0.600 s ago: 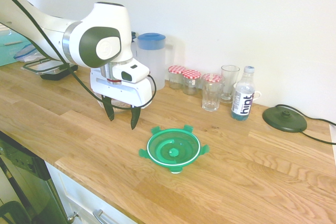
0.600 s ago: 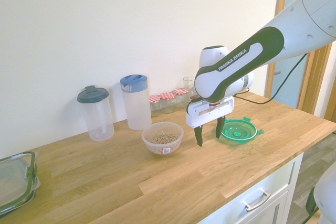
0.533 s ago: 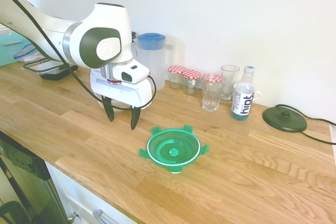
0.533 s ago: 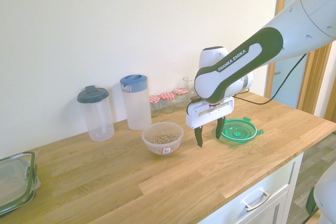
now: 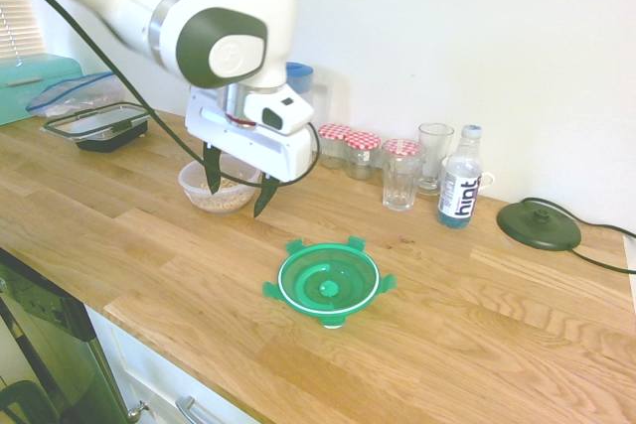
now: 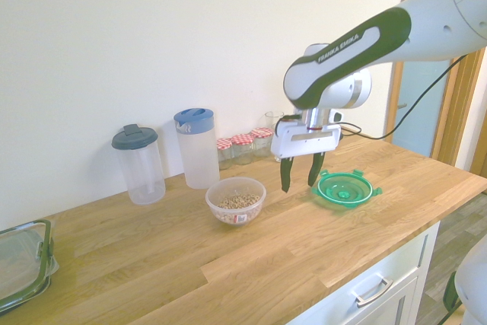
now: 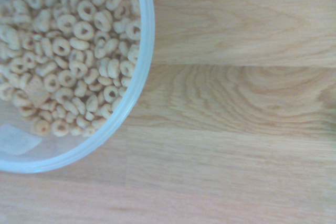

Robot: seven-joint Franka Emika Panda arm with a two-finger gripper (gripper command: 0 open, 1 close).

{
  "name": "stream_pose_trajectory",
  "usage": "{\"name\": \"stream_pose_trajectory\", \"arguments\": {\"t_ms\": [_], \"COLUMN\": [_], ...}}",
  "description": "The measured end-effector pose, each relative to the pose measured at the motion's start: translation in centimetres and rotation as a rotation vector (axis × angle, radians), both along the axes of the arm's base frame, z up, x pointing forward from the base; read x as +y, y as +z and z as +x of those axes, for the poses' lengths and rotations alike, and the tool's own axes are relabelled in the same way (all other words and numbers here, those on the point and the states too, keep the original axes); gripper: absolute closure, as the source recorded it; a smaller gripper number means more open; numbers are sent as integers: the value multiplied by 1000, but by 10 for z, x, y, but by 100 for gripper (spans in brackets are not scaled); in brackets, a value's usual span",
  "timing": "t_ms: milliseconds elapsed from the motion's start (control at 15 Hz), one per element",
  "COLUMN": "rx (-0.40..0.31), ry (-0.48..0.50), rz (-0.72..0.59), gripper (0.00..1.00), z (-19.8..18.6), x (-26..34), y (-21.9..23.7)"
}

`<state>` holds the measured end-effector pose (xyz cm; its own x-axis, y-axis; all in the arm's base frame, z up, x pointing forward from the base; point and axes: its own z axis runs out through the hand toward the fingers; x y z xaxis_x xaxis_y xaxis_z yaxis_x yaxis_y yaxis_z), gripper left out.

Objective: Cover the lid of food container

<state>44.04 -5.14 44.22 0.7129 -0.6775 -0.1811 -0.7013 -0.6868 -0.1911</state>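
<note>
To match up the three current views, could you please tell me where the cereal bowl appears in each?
First exterior: bowl left of centre, behind the pincer.
Second exterior: just left of centre.
Wrist: upper left, cut off.
Shared landmark: the wooden countertop.

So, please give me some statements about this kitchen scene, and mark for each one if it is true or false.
1. The green lid lies on the wooden counter. True.
2. The cereal bowl is already covered. False: it is open, and its ring-shaped cereal shows.
3. The gripper is open and holds nothing. True.
4. The pitcher has a red lid. False: its lid is blue.
5. The Hint bottle stands upright. True.
6. The small jars have plain green lids. False: their lids are red-and-white checked.
</note>
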Motion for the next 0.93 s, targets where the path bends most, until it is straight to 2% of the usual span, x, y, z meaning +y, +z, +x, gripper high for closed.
{"name": "stream_pose_trajectory", "arguments": {"t_ms": [200,333,667,933], "rx": [23,33,49,54], "ry": [-9,-8,-44,-18], "rz": [75,115,228,375], "gripper": [0,0,0,0], "z": [-15,-28,-40,-30], "x": [-82,-132,-238,-269], "y": [27,28,-8,-59]}}
